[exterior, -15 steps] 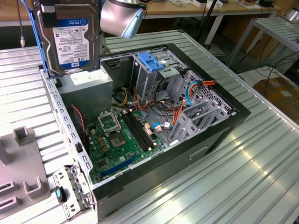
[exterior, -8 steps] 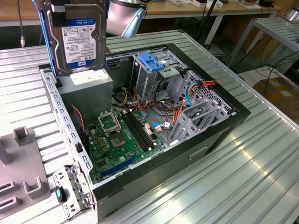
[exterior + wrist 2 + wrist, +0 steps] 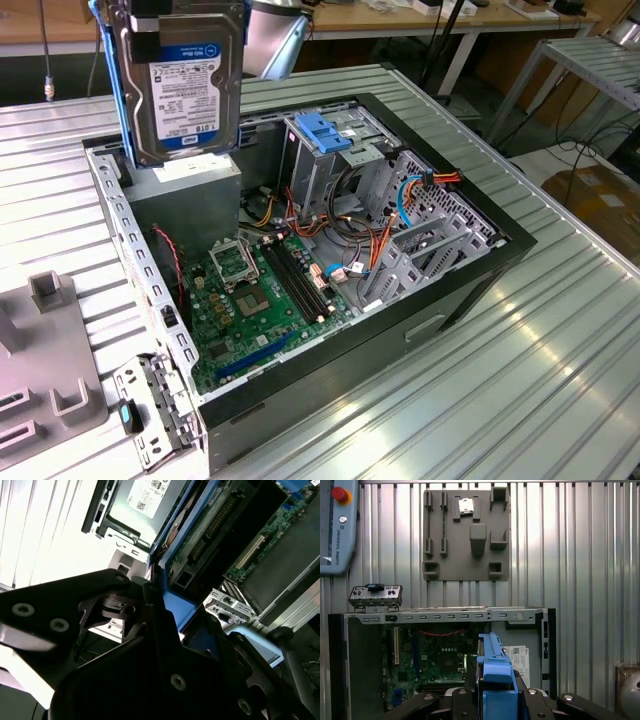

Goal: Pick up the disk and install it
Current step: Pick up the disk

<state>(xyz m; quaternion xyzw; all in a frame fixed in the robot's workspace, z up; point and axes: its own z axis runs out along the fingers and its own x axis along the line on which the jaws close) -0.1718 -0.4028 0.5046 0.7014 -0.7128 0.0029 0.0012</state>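
Note:
The disk (image 3: 185, 85), a dark metal drive with a white label and blue side rails, hangs upright in the air over the back left corner of the open computer case (image 3: 470, 290). My gripper (image 3: 492, 700) is shut on it from above, black fingers (image 3: 457, 700) on either side. One blue rail (image 3: 492, 670) points down toward the case in the first wrist view. In the second wrist view the disk's rail (image 3: 175, 605) runs between the gripper's black parts. The disk is apart from the case and touches nothing in it.
Below the disk sits a grey power-supply box (image 3: 185, 205). The case holds a green motherboard (image 3: 260, 290), cables, and a metal drive cage with a blue latch (image 3: 322, 132). A grey fixture plate (image 3: 40, 350) lies on the ribbed table, and a metal bracket (image 3: 150, 400) is hinged open on the case's edge.

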